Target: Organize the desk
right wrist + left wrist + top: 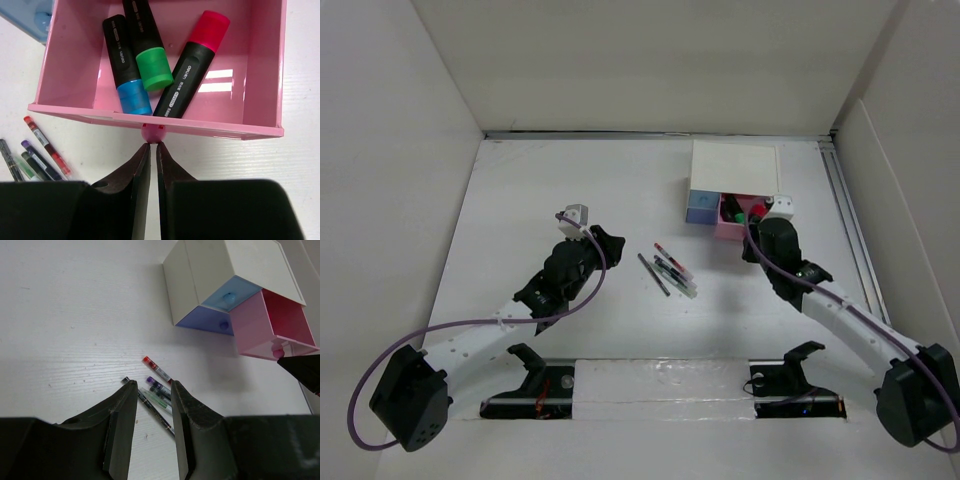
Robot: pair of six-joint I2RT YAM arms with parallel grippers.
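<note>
The white desk holds a small white box with blue drawers and an open pink drawer. In the drawer lie three black markers: blue-capped, green-capped and red-capped. My right gripper is shut and empty, its tips just touching the drawer's pink knob from the front. Several thin pens lie loose mid-desk. My left gripper is open and empty, hovering to the left of those pens.
White walls enclose the desk on three sides. A metal rail runs along the right edge. The box's two blue drawers are closed. The right arm's finger shows at the edge of the left wrist view.
</note>
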